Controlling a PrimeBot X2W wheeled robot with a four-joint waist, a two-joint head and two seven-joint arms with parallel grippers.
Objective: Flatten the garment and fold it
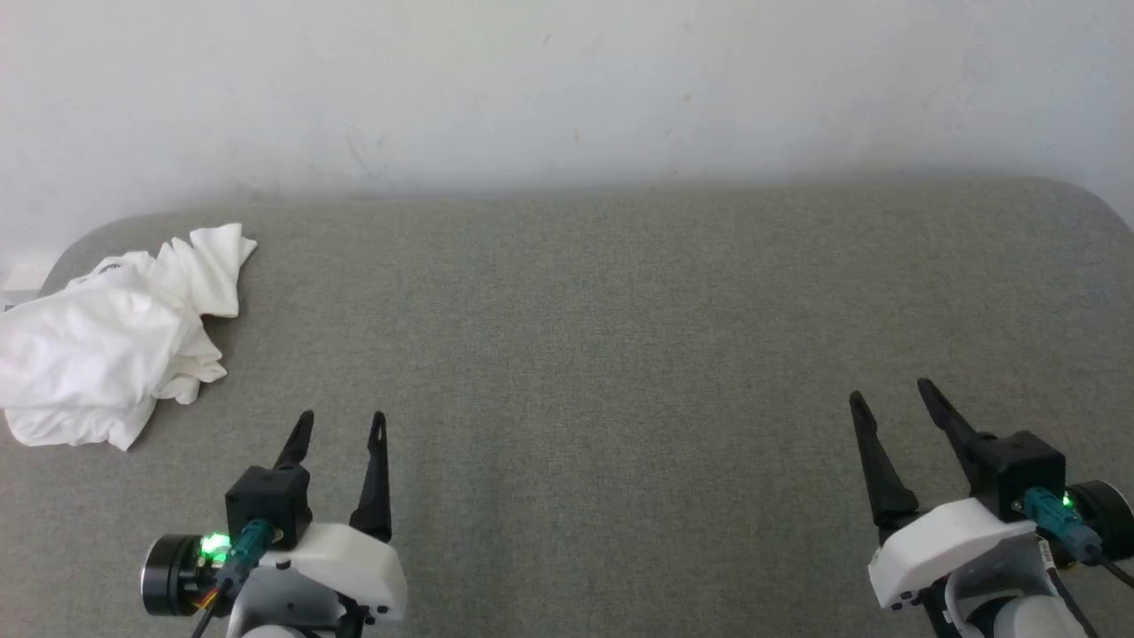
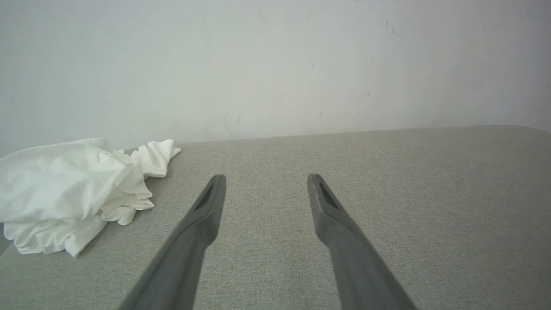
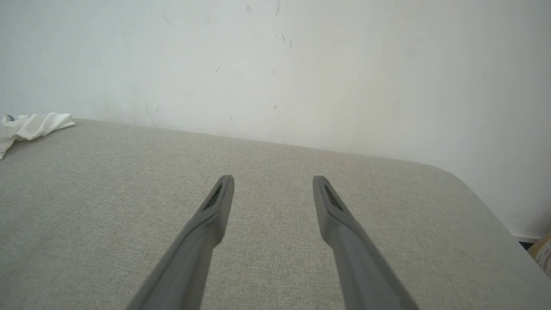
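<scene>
While the garment (image 1: 106,337) is lying crumpled at the far left, the left gripper (image 1: 343,416) and right gripper (image 1: 889,390) are hovering spread and empty, with all flattening and folding remaining.

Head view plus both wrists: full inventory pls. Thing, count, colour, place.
garment: 1, white, crumpled heap at the surface's far left edge, apart from both grippers
padded surface: 1, grey fabric, spans the scene, rounded far corners
wall: 1, off-white with scuff marks, behind the surface
left gripper: 1, black fingers on a white housing, near left, open, nothing between the fingers
right gripper: 1, black fingers on a white housing, near right, open, nothing between the fingers
</scene>
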